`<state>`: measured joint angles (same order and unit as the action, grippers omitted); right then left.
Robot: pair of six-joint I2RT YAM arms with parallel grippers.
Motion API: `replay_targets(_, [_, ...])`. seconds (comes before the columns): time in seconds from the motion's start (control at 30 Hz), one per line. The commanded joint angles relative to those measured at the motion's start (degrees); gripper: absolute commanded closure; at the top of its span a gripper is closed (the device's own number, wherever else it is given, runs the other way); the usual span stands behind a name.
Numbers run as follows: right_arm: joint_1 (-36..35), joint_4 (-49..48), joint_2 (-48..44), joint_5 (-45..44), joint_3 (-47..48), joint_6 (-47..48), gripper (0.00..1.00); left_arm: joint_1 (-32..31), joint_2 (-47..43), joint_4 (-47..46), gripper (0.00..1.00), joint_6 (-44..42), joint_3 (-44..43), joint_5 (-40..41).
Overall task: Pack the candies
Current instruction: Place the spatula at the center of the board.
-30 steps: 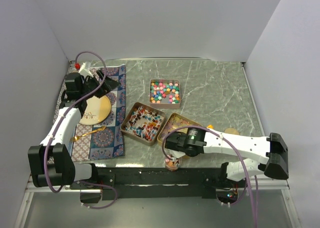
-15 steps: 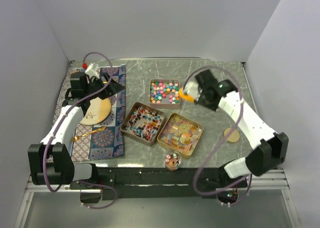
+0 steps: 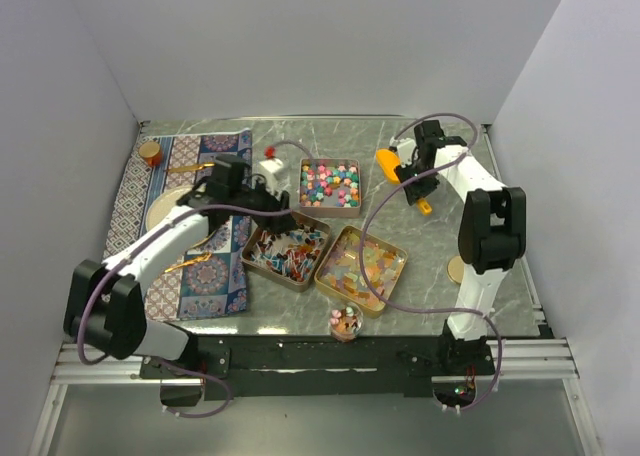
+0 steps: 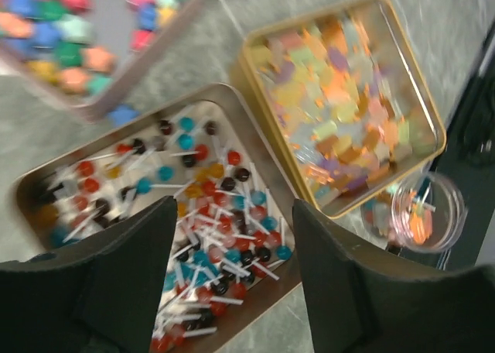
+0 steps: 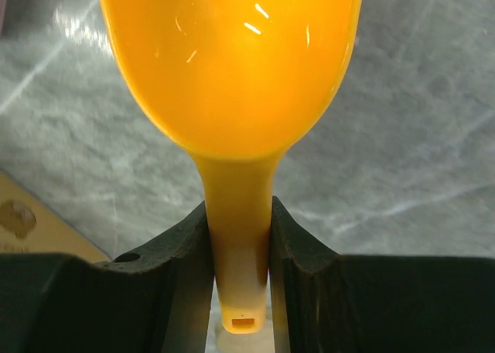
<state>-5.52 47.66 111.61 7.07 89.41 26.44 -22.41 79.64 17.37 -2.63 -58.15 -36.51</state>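
The right fingers (image 5: 155, 283) are clenched on the neck of a yellow scoop (image 5: 232, 66). Its bowl points away from the wrist over bare counter (image 3: 440, 226), just beside the far tin. No sweets show on it, so it reads as a tool held ready for a dip, not a load in transit. The left fingers (image 4: 124, 291) are spread wide with nothing between them, hovering over the middle tin; whether they mean to steady it or pick from it I cannot tell. The candies (image 3: 330, 183) lie sorted by kind in three square metal tins (image 4: 313, 18) clustered mid-counter, probably so one reach serves all. A small clear cup (image 4: 425, 210) at the near edge, just beside the squares' tin, already holds a few mixed sweets and is likely the thing being packed. The puffy stars (image 4: 69, 28) are bright pink, green, blue and orange in a loose layer. The lollipops are red, blue and dark beads with thin white tails, heaped untidily. The squares (image 4: 340, 113) are flat, translucent yellow, orange and pink, overlapping like tiles.
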Motion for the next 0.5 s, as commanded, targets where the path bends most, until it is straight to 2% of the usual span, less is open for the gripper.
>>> replay_targets(0.0, [1.21, -8.01, 0.97, 1.72, 0.50, -5.60, 0.96, -4.21, 4.56, -2.16, 0.35, -4.76, -1.25, 2.49])
replay_targets(0.07, [1.30, -7.41, 2.90, 2.24, 2.16, -5.61, 0.90, -6.23, 5.96, -2.69, 0.37, -4.75, -2.14, 2.85])
replay_targets(0.17, [1.30, -7.84, 4.14, 1.11, 1.83, -5.69, 0.86, -9.13, 7.37, -4.96, 0.36, -5.71, -2.67, 3.73])
replay_targets(0.3, [1.48, -9.60, 5.02, -2.48, 0.51, -6.40, 0.86, -11.77, 10.10, -9.36, 0.36, -2.65, -3.02, 4.43])
replay_targets(0.4, [1.65, -10.83, 4.41, -3.73, -1.16, -6.75, 0.73, -14.05, 11.94, -13.49, 0.35, 0.52, -3.28, 4.96])
replay_targets(0.47, [1.56, -11.27, 4.05, -3.91, -1.78, -7.10, 0.56, -15.20, 13.17, -14.81, 0.35, 2.18, -3.29, 5.66])
